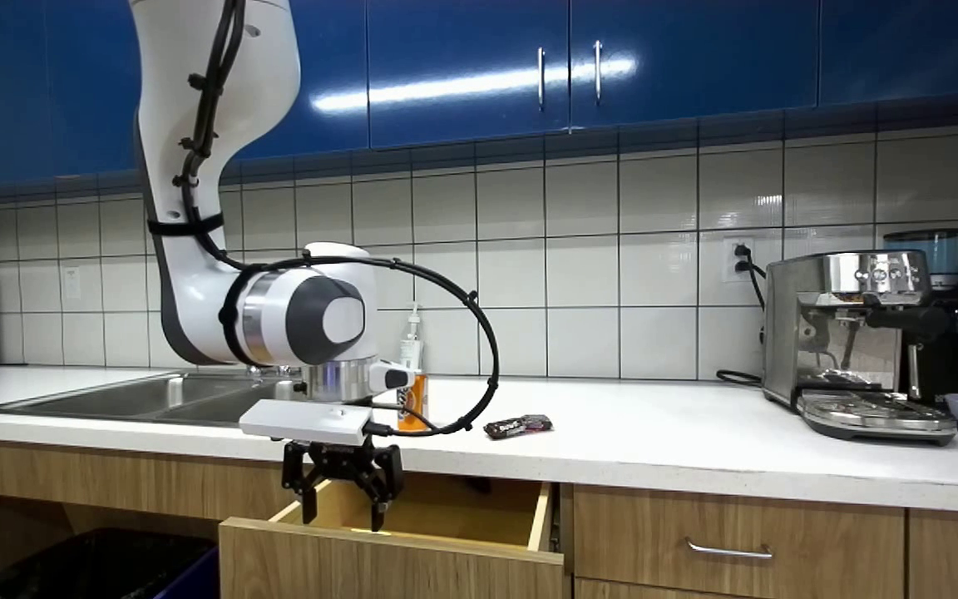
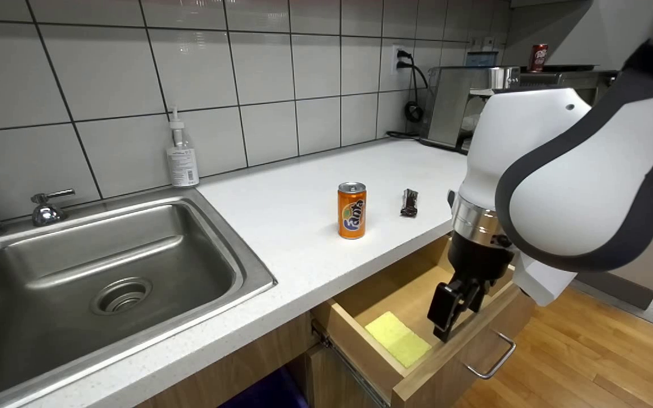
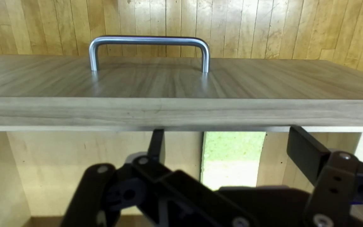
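My gripper (image 1: 343, 514) is open and empty. It points down over the open wooden drawer (image 1: 446, 552), near the inner side of its front panel. A yellow sponge (image 2: 397, 339) lies flat on the drawer floor towards the sink side. In the wrist view the sponge (image 3: 233, 157) shows pale green between the two spread fingers (image 3: 227, 130) and below them, apart from both. The drawer's front panel (image 3: 181, 112) crosses the wrist view just beyond the fingertips, with a metal handle (image 3: 150, 40) on its outer face. I cannot tell whether a fingertip touches the panel.
An orange Fanta can (image 2: 351, 211) and a dark wrapped snack bar (image 2: 409, 203) stand and lie on the white counter (image 2: 304, 249) above the drawer. A sink (image 2: 134, 249), a soap bottle (image 2: 182, 161) and an espresso machine (image 1: 853, 341) are around. A bin (image 1: 113, 566) is below.
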### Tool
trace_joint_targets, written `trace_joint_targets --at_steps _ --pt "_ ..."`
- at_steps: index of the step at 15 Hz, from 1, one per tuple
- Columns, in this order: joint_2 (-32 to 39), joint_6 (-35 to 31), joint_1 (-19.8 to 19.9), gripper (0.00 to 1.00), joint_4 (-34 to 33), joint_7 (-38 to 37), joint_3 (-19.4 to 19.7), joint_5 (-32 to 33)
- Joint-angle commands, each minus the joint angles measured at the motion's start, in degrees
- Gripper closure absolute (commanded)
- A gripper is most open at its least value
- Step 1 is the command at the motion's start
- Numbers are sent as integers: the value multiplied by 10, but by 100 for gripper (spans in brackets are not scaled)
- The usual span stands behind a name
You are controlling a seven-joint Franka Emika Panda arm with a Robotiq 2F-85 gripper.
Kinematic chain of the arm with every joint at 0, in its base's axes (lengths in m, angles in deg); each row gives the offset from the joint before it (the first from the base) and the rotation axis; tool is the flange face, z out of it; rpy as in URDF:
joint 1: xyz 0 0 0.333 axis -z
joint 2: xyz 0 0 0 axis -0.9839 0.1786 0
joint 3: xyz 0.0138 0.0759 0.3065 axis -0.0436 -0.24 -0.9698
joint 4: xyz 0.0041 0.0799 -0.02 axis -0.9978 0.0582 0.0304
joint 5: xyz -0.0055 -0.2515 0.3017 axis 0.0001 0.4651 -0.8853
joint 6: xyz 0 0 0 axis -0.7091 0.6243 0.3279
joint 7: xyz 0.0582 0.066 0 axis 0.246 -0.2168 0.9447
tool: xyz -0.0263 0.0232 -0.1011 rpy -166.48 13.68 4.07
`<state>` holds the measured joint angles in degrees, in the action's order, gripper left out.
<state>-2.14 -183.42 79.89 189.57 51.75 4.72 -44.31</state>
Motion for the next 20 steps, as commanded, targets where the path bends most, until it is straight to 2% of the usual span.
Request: trace_joint_targets --at_steps 1,13,20 --pt "-4 12 6 0 -14 -5 -3 -9" --pt "42 5 4 0 -46 -12 13 5" --pt "29 10 -6 0 -22 -17 9 10"
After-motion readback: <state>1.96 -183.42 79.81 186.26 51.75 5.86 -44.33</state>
